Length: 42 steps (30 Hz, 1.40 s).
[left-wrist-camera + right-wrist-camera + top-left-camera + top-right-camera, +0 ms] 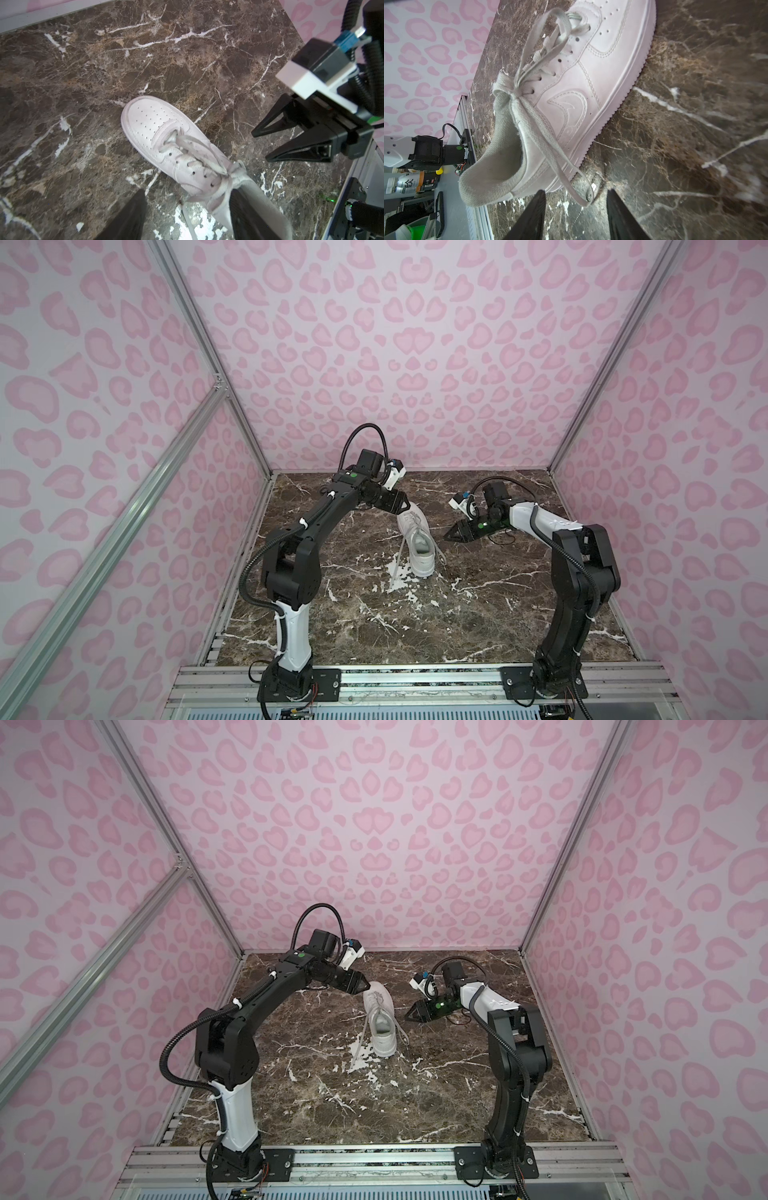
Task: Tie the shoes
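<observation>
Sneaker (417,545) sits mid-table (374,635) on its sole; its long axis runs away from me, toe toward the far wall, heel toward the arm bases, canted slightly.

Left gripper (404,505) hangs over the toe end in both top views; its fingers (128,218) stand well apart and clamp nothing. It looks to be above the leather, clear of it, though I cannot tell its height.

Right gripper (448,536) is low on the shoe's right flank, pointing at the mid-shoe across a small bare strip of marble; its fingers (529,218) are spread too, with nothing between them.

Knot (517,91) sits at the top eyelets, with one loop (550,27) lying forward over the tongue; whether it is a full bow I cannot say.

One lace tail (550,149) drops down the right side, and its tip lies just ahead of the right fingertips; the other tail (397,568) trails off the left side onto the table.

My read: the right arm is nearer its tail, while the left must come back along the shoe's length to reach the knot.

Obstacles: none on the table; the arms have clear space between them at the shoe.
</observation>
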Motion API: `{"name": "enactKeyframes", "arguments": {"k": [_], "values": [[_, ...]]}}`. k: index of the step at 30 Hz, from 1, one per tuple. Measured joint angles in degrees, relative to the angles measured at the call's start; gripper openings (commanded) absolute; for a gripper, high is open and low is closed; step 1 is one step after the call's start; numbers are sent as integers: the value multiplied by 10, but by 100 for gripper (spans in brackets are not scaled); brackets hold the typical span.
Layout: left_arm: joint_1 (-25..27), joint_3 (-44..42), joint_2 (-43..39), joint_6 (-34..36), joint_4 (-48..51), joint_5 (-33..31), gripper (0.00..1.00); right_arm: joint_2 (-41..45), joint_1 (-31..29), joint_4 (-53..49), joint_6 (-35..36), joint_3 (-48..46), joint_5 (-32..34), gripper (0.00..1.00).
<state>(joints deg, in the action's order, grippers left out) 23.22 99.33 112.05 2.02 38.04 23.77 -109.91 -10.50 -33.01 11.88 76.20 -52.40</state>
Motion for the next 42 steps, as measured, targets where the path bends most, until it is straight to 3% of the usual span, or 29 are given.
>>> {"name": "enactKeyframes", "arguments": {"k": [7,13,19,34,42], "values": [[36,-179,-83,-8,-10,-116,65,11,2,6,-13,1,19,47],[66,-321,-130,-58,-66,-172,65,21,2,10,-19,5,26,46],[106,-337,-106,-87,-116,-209,63,41,3,10,-23,4,29,45],[165,-369,-88,-127,-133,-288,53,58,5,18,-29,-12,34,43],[188,-387,-83,-150,-158,-309,30,64,7,19,-31,-17,35,43]]}}
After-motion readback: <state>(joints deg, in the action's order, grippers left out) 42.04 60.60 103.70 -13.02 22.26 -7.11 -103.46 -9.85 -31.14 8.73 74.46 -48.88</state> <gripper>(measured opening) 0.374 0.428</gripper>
